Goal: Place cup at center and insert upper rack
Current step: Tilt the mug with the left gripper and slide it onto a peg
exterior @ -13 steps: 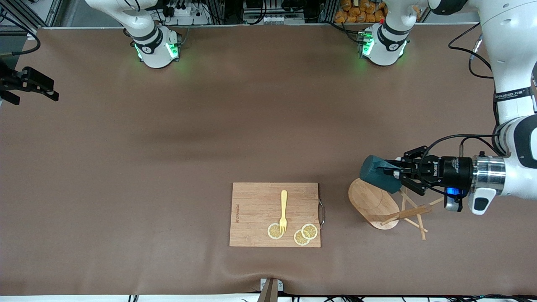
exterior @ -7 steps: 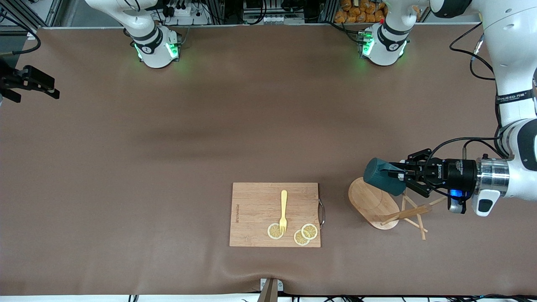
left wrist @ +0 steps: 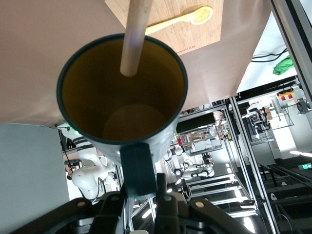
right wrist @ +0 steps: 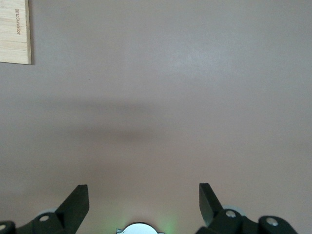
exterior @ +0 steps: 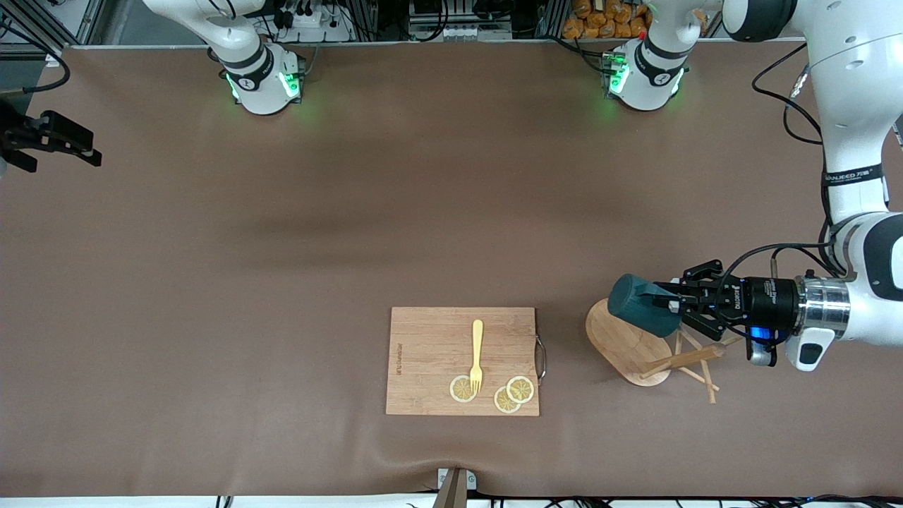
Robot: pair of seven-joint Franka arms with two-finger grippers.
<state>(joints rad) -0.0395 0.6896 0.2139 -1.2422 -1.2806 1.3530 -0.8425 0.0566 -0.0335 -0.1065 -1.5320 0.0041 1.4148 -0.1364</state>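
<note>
The dark teal cup (exterior: 640, 305) hangs on its side in the air, its handle clamped in my left gripper (exterior: 667, 301). It is over the edge of the oval base of the bamboo upper rack (exterior: 626, 341), which stands upright on the table with its post pointing up. In the left wrist view the cup (left wrist: 122, 92) shows its tan inside, my left gripper (left wrist: 144, 187) is shut on the handle, and a round stick of the rack (left wrist: 138, 29) ends at the cup's mouth. My right gripper (right wrist: 141, 195) is open and empty; it waits at the right arm's end (exterior: 49, 137).
A wooden cutting board (exterior: 423, 353) with a yellow fork (exterior: 477, 355) and lemon slices (exterior: 462, 389) lies beside the rack, toward the table's middle and near the front camera's edge. The board (left wrist: 195, 36) also shows in the left wrist view.
My left gripper has shifted a little with the cup, which now sits slightly lower in the front view over the rack's base. The right arm has barely moved.
</note>
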